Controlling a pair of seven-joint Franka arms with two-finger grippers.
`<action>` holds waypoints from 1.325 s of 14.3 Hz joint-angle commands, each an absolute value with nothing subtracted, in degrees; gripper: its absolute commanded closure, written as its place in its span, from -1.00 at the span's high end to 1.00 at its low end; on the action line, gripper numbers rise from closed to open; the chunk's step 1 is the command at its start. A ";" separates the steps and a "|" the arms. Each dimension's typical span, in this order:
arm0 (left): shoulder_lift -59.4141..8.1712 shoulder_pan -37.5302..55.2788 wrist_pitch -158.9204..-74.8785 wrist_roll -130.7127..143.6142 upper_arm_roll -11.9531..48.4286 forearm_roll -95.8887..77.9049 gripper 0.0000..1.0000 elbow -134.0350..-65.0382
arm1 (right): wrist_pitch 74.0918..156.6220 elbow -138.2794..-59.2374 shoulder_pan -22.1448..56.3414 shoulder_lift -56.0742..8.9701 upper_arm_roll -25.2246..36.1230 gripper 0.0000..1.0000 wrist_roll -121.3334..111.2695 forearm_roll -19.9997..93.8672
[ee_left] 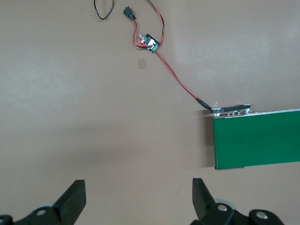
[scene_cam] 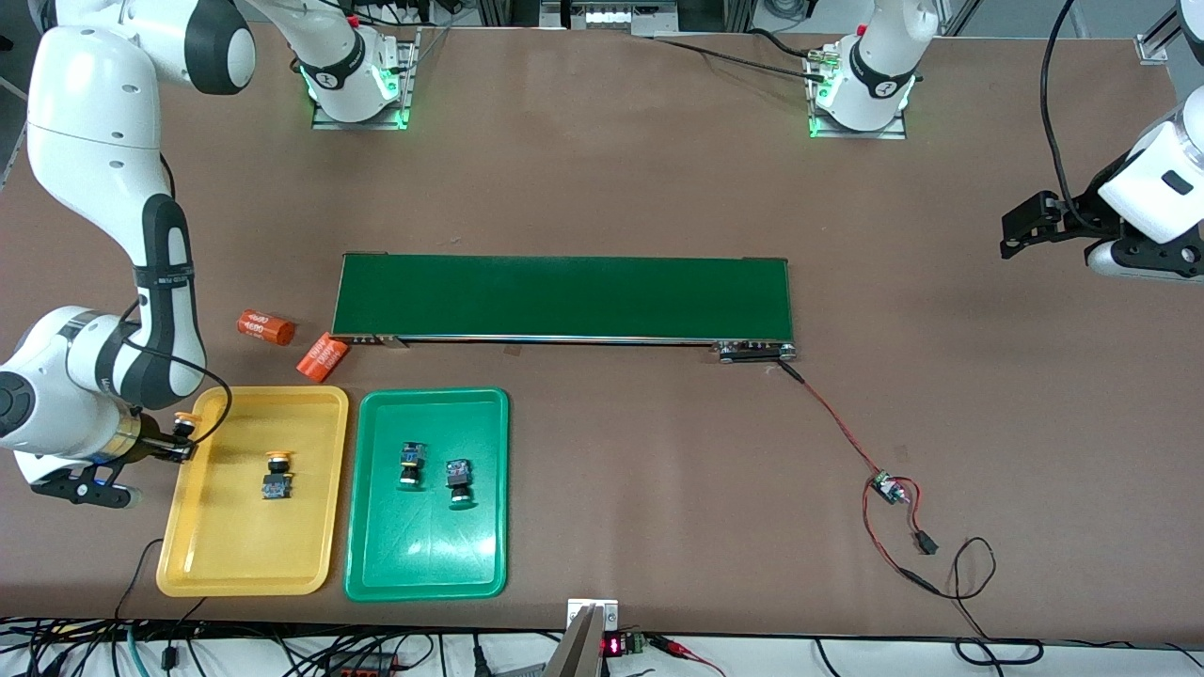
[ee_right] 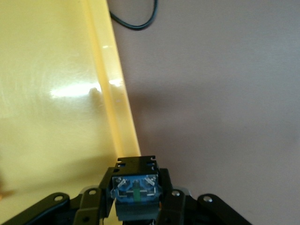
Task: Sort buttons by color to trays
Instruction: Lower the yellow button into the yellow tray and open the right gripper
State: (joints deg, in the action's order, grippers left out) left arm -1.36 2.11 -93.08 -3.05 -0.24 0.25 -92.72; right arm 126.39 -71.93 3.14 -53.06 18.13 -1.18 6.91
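Note:
My right gripper [scene_cam: 182, 438] is shut on a yellow-capped button [scene_cam: 185, 420], over the rim of the yellow tray [scene_cam: 282, 397] at the right arm's end of the table. The right wrist view shows that button's black-and-blue body [ee_right: 136, 188] between the fingers, with the yellow tray's rim [ee_right: 117, 103] just below. A second yellow-capped button [scene_cam: 277, 475] lies in the yellow tray. Two green-capped buttons [scene_cam: 411, 464] [scene_cam: 458, 480] lie in the green tray [scene_cam: 428, 397] beside it. My left gripper [scene_cam: 1021, 228] [ee_left: 137, 185] waits open and empty over bare table at the left arm's end.
A long dark-green conveyor belt [scene_cam: 564, 296] [ee_left: 258, 140] crosses the table's middle, farther from the camera than the trays. Two orange cylinders [scene_cam: 265, 326] [scene_cam: 323, 356] lie off its end, near the yellow tray. A red-and-black wire with a small board [scene_cam: 884, 487] [ee_left: 150, 43] trails from its other end.

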 commanded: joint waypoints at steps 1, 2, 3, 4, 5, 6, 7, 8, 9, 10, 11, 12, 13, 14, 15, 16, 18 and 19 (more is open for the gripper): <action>-2.11 2.29 -92.02 -2.72 -0.18 0.88 1.00 -91.05 | 129.19 -71.54 3.16 -53.35 15.56 -0.95 -1.76 6.42; -2.11 2.29 -92.02 -2.72 -0.18 0.88 1.00 -91.05 | 129.46 -71.46 3.34 -53.35 15.38 -0.95 -1.76 6.42; -2.11 2.29 -92.02 -2.72 -0.18 0.88 1.00 -91.05 | 129.46 -71.46 3.43 -53.35 15.03 -0.95 -1.76 6.42; -2.11 2.29 -92.02 -2.72 -0.18 0.88 1.00 -91.05 | 129.55 -71.54 3.34 -53.35 14.68 -0.95 -1.76 6.42; -2.11 2.29 -92.02 -2.72 -0.18 0.88 1.00 -91.05 | 129.64 -71.54 3.17 -53.52 14.59 -0.95 -1.84 6.50; -2.11 2.29 -92.02 -2.72 -0.18 0.88 1.00 -91.05 | 129.90 -71.63 3.08 -54.13 14.24 -0.95 -2.19 6.50; -2.11 2.29 -92.02 -2.72 -0.18 0.88 1.00 -91.05 | 131.21 -71.63 3.08 -54.75 14.24 -0.95 -2.20 6.50; -2.11 2.29 -92.02 -2.72 -0.18 0.88 1.00 -91.05 | 132.35 -71.63 3.08 -55.28 14.24 -0.95 -2.28 6.50; -2.11 2.29 -92.02 -2.72 -0.18 0.88 1.00 -91.05 | 132.80 -71.63 3.34 -55.54 14.15 -0.94 -2.20 6.50; -2.11 2.29 -92.02 -2.72 -0.18 0.88 1.00 -91.05 | 132.80 -71.63 3.43 -55.63 14.15 -0.82 -2.28 6.42; -2.11 2.29 -92.02 -2.72 -0.18 0.88 1.00 -91.05 | 132.80 -71.46 3.51 -55.63 13.80 0.20 -1.76 6.33; -2.11 2.29 -92.02 -2.72 -0.18 0.88 1.00 -91.05 | 132.80 -71.46 3.52 -55.29 13.80 0.99 -1.58 6.42; -2.11 2.29 -92.02 -2.72 -0.18 0.88 1.00 -91.05 | 132.45 -71.28 3.52 -54.59 13.71 1.00 -1.76 6.50; -2.11 2.29 -92.02 -2.72 -0.18 0.88 1.00 -91.05 | 132.02 -71.28 3.78 -53.62 13.71 1.00 -1.76 6.59; -2.11 2.29 -92.02 -2.72 -0.18 0.88 1.00 -91.05 | 131.75 -71.28 4.04 -52.22 13.71 1.00 -1.76 6.50; -2.11 2.29 -92.02 -2.72 -0.18 0.88 1.00 -91.05 | 130.27 -71.37 4.30 -50.55 13.71 1.00 -1.76 6.50; -2.11 2.29 -92.02 -2.72 -0.18 0.88 1.00 -91.05 | 123.00 -71.19 4.48 -46.08 13.71 1.00 -1.76 6.59; -2.11 2.29 -92.02 -2.72 -0.18 0.88 1.00 -91.05 | 119.65 -71.10 4.92 -43.71 13.71 1.00 -1.76 6.50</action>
